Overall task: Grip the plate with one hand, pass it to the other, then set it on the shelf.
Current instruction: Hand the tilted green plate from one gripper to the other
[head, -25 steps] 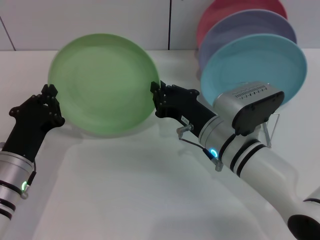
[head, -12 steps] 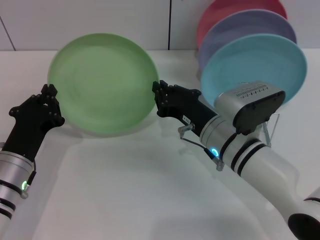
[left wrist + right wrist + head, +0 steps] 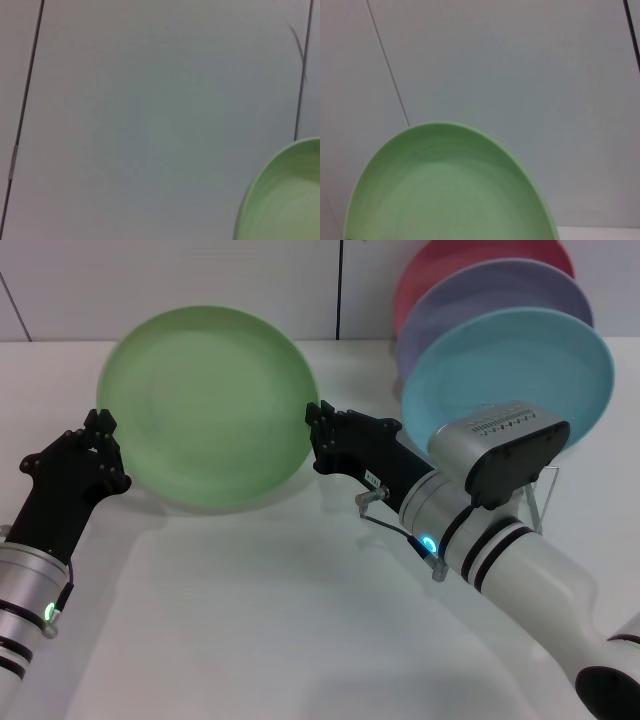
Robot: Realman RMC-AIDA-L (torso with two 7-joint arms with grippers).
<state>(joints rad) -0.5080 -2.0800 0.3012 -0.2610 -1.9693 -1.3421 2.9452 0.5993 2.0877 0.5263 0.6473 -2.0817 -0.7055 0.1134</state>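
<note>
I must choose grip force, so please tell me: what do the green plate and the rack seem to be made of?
The green plate looks like plastic with a matte finish: even colour, soft dull sheen, no glazed glare, though ceramic cannot be ruled out. The rack looks like thin metal wire; only a bent silvery rod shows below the blue plate.

plate (image 3: 205, 405): light green plastic, matt, smooth, plain
left gripper (image 3: 98, 445): black, matt, hard plastic look
right gripper (image 3: 316, 435): black, matt
right arm shell (image 3: 540, 580): white, glossy, smooth
turquoise plate (image 3: 505, 375): smooth plastic, soft sheen
table (image 3: 250, 620): white, smooth, faintly reflective
</note>
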